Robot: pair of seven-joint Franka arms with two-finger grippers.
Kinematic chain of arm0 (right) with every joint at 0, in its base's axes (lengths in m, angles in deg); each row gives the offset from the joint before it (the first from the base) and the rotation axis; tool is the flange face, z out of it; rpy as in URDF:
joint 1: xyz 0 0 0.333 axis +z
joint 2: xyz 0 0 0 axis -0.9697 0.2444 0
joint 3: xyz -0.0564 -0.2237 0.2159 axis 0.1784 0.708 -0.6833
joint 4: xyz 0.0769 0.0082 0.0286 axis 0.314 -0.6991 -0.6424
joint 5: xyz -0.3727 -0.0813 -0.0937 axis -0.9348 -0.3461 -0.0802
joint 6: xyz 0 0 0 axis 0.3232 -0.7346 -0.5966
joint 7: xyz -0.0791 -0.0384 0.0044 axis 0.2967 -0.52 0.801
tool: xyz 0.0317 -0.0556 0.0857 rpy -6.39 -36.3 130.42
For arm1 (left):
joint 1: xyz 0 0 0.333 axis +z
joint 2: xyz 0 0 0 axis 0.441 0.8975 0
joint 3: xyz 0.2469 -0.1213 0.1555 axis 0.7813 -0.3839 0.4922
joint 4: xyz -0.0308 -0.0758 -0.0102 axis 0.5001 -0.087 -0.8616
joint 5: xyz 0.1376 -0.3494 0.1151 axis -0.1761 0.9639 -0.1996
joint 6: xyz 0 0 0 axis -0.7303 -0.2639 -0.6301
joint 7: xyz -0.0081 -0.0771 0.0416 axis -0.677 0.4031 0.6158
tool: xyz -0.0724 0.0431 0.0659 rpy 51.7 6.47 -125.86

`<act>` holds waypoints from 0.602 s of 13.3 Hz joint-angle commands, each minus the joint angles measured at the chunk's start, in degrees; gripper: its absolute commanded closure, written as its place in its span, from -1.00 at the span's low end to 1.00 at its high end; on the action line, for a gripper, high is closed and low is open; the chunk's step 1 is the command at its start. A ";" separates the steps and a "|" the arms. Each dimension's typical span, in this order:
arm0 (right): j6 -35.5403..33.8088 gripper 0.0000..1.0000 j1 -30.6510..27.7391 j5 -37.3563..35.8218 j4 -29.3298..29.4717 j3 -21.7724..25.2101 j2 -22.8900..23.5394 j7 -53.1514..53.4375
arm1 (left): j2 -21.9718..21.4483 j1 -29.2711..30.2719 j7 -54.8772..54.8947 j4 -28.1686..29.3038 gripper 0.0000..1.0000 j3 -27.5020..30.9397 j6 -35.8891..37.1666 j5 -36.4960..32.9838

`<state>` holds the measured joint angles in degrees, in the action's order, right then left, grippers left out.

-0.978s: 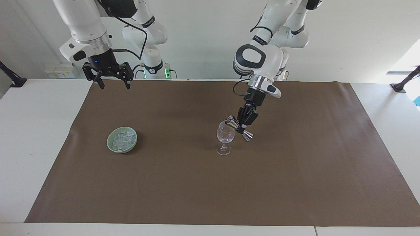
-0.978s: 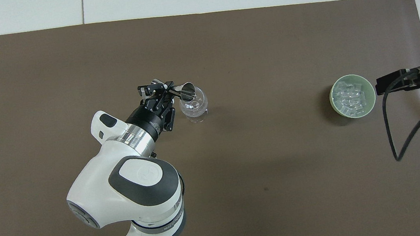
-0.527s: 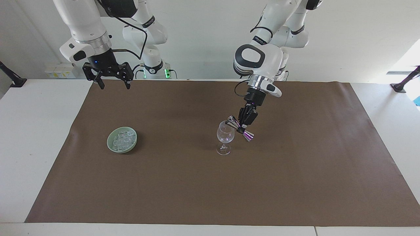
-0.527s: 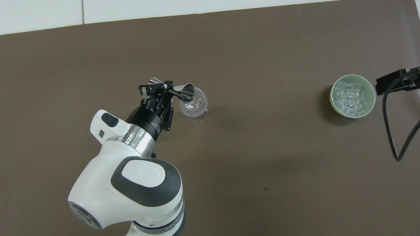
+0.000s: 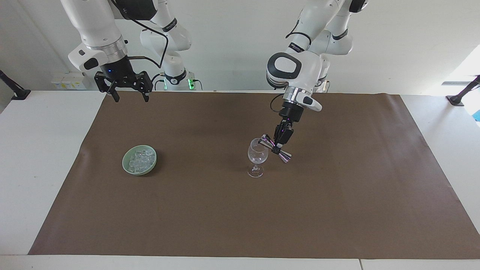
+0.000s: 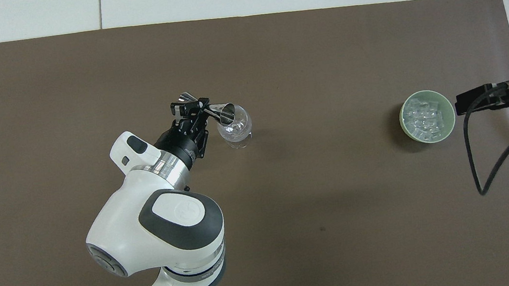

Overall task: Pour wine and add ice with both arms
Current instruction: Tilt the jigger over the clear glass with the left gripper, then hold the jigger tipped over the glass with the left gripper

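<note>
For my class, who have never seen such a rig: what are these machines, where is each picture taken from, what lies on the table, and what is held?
Two white robot arms stand at a table. One camera faces them from across it; the other looks down from above them. On the brown mat stand a wine glass and a green bowl of ice. The left gripper is shut on a tilted metal measuring cup, whose mouth is at the glass's rim. The right gripper waits open, up in the air over the mat's edge.
</note>
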<state>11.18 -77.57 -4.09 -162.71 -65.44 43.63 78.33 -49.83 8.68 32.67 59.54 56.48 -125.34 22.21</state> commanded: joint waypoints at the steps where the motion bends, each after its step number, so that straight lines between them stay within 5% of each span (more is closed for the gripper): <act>1: 0.06 -1.00 -0.30 -0.05 -1.30 -0.23 -1.22 -1.12 | 1.00 -1.23 2.77 -1.50 1.00 0.63 -1.80 -0.79; 8: 0.06 -1.00 -0.30 -0.05 -1.30 -0.23 -1.22 -1.12 | 1.53 -1.23 4.28 -2.12 1.00 0.63 -3.21 -2.99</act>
<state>11.18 -77.57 -4.09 -162.71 -65.44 43.63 78.33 -49.65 8.57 36.18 59.27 56.54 -126.53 20.52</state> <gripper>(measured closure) 0.000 0.793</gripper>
